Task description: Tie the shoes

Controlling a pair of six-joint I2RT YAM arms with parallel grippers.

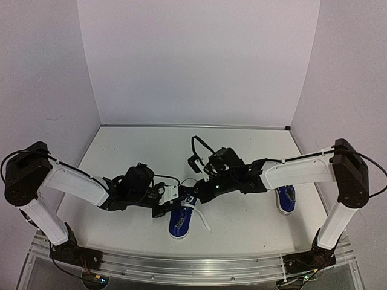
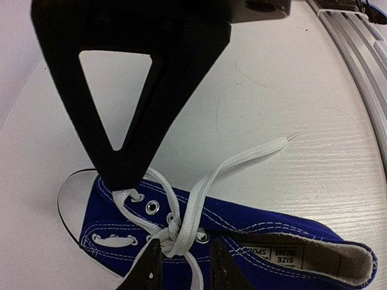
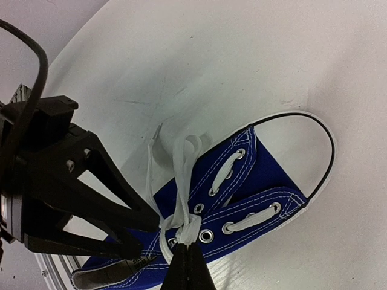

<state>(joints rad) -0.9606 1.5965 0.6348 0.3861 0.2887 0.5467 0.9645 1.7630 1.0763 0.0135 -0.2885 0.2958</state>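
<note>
Right gripper [image 3: 184, 266]: fingers pressed together, pinching lace [image 3: 179, 175] where white strands cross above eyelets. Left gripper [image 2: 185, 257]: fingers apart, straddling same lace just behind crossing, not clamping. Both claws meet over blue sneaker [image 1: 180, 220], lying on table [image 1: 242, 151] between arm bases, heel opening toward near edge, toe cap beyond grippers. One loose lace end trails across table beside shoe. Second sneaker [image 1: 286, 199] well apart at right, partly under right arm [image 1: 296, 172].
</note>
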